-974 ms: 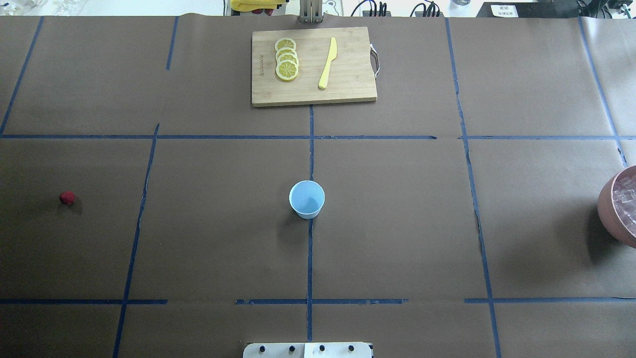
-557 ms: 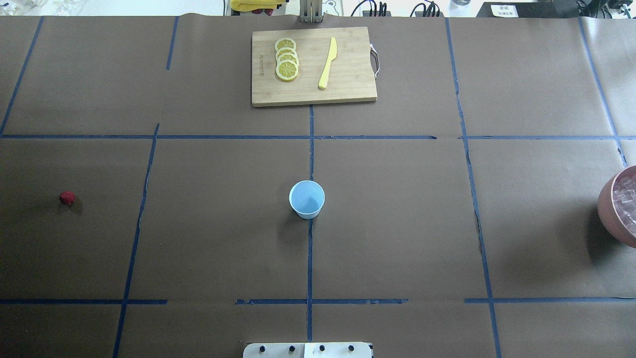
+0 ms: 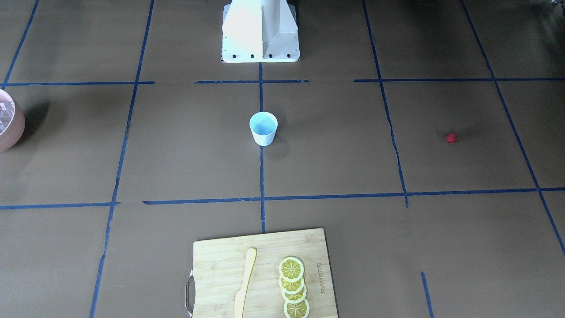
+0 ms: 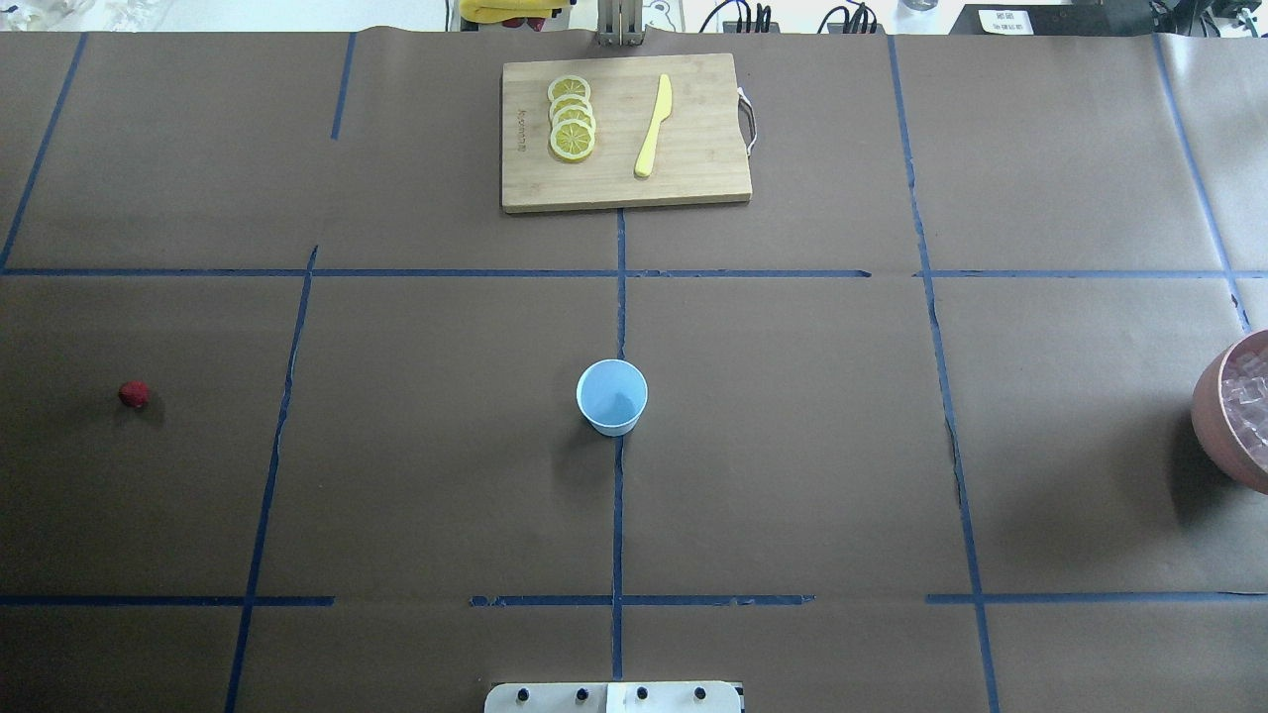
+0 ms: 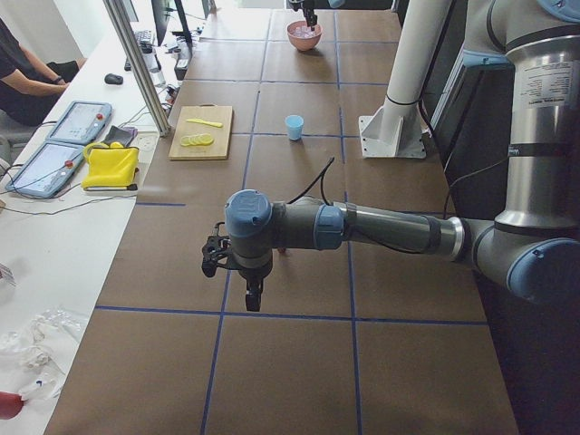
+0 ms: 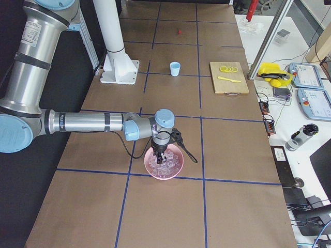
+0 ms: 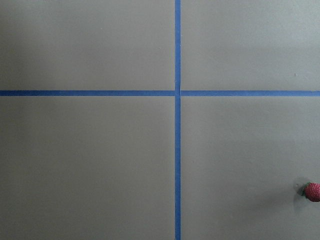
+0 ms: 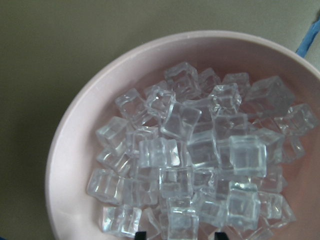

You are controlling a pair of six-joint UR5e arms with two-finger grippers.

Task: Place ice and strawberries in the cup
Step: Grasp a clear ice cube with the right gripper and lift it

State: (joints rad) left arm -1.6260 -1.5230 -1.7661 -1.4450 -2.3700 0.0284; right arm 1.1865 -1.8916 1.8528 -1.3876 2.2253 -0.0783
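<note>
Reading the right tool (image 6: 162, 157) as released: fingertips (image 8: 141, 234) set well apart at the bottom edge of the wrist view, low over the ice (image 8: 190, 150), clamping nothing. Can't say whether they touch a cube. Parked inside the rim of the pink bowl (image 8: 70, 150), heaped with cubes, at the right end of the counter (image 4: 792, 446).

Can't tell released or clenched on the left tool: caught only in the side view, pointing down, hanging above the counter.

Strawberry (image 7: 313, 191) at the lower right edge of the left wrist view, lying bare on the counter at the far left, well apart from the cup (image 4: 612, 396).

Cup upright and empty mid-counter, on the blue tape line.

At the far edge, a bamboo cutting board (image 4: 693, 178) carrying overlapped lemon slices (image 4: 572, 119) with a yellow knife (image 4: 654, 127) beside them.

Versus a second back in the overhead: no shift in cup, strawberry, bowl or board.
</note>
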